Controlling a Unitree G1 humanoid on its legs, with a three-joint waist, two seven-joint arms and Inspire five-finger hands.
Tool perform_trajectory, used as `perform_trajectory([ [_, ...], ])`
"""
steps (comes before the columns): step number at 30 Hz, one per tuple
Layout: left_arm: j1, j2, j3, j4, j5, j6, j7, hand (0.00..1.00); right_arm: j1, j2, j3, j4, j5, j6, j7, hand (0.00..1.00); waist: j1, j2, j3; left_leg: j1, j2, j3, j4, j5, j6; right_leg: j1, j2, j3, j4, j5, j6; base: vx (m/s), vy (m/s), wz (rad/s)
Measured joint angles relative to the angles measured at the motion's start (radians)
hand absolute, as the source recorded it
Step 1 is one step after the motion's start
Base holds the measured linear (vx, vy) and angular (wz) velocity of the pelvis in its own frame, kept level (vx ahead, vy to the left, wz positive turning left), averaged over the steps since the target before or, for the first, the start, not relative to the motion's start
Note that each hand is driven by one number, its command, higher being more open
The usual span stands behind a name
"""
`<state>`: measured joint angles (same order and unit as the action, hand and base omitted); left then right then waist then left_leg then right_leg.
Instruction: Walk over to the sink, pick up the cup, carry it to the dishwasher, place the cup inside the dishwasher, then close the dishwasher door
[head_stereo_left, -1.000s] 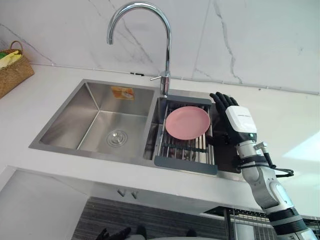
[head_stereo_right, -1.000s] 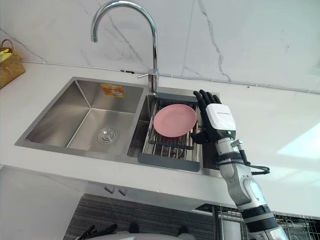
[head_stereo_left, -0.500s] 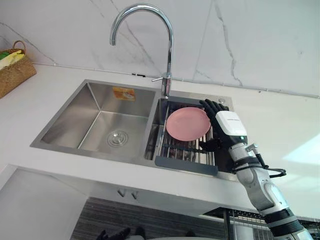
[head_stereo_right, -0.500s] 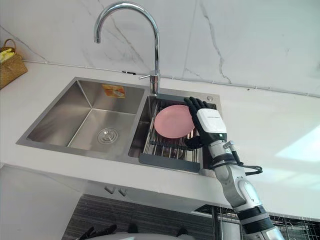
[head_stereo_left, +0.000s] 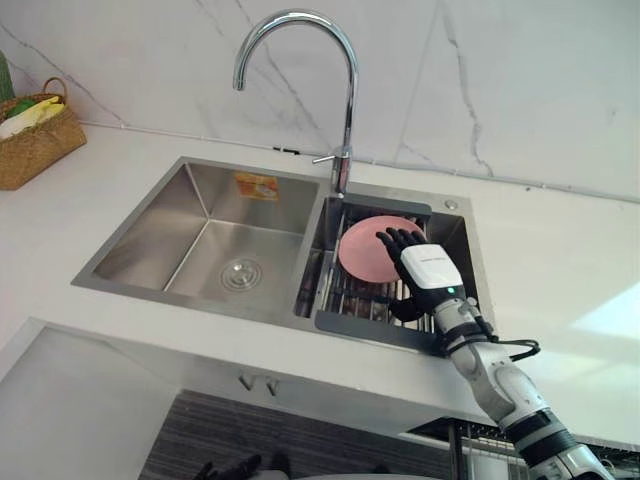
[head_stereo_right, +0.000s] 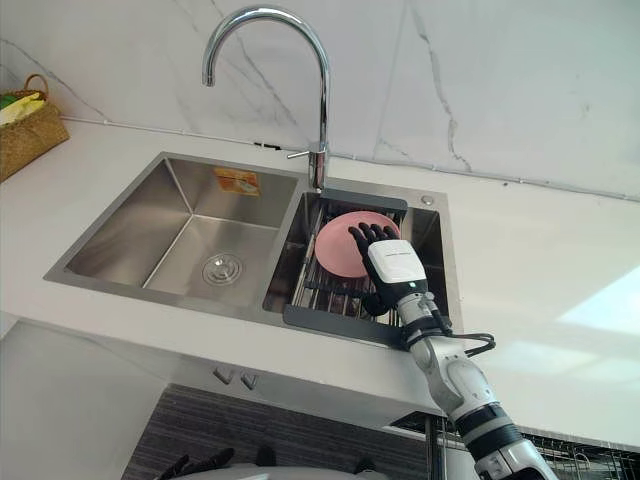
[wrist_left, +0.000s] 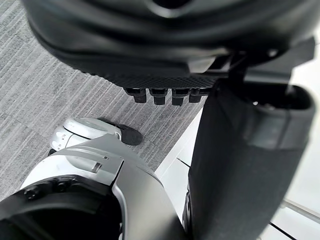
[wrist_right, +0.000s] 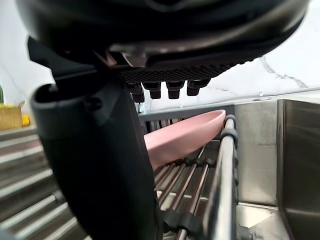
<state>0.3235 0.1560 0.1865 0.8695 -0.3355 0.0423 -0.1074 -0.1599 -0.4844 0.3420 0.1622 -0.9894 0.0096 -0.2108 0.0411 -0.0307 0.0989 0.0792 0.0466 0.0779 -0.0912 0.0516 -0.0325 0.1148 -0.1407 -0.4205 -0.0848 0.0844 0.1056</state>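
Sink (head_stereo_left: 160, 235) rack (head_stereo_left: 365, 322) | plate (head_stereo_left: 360, 250) (pink) | right hand (head_stereo_left: 428, 268) just over it, fingers (head_stereo_left: 395, 238) straight

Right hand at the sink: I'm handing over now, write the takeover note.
Right hand: open, over the rack in the right basin of the sink, fingers at the right edge of the pink plate, gripping nothing.
Left hand: open, idle, low above the floor.
The dish on the rack is a plate, not a cup.
Done: walk to the sink.
Left: everything from the grasp on.
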Motion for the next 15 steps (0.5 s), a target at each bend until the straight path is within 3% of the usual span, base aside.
perform_trajectory([
  [6,-0.009,0.012,-0.021,0.001,0.001,0.001,-0.001,1.0,-0.037,0.007,0.066,0.074,-0.135,0.027,-0.063,1.0,-0.001,-0.016,-0.01,-0.001,0.0,-0.011,-0.001,0.005,-0.003,0.005,0.0,-0.012,-0.004,0.0,-0.002,-0.02,-0.002,0.04],
  [15,-0.023,0.013,-0.035,0.008,0.001,-0.001,0.0,1.0,-0.107,0.032,0.119,0.179,-0.241,0.089,-0.114,1.0,0.013,-0.014,-0.008,-0.016,0.006,-0.015,-0.001,0.003,-0.005,0.001,0.001,-0.044,-0.005,-0.011,-0.012,-0.05,-0.001,0.04],
])
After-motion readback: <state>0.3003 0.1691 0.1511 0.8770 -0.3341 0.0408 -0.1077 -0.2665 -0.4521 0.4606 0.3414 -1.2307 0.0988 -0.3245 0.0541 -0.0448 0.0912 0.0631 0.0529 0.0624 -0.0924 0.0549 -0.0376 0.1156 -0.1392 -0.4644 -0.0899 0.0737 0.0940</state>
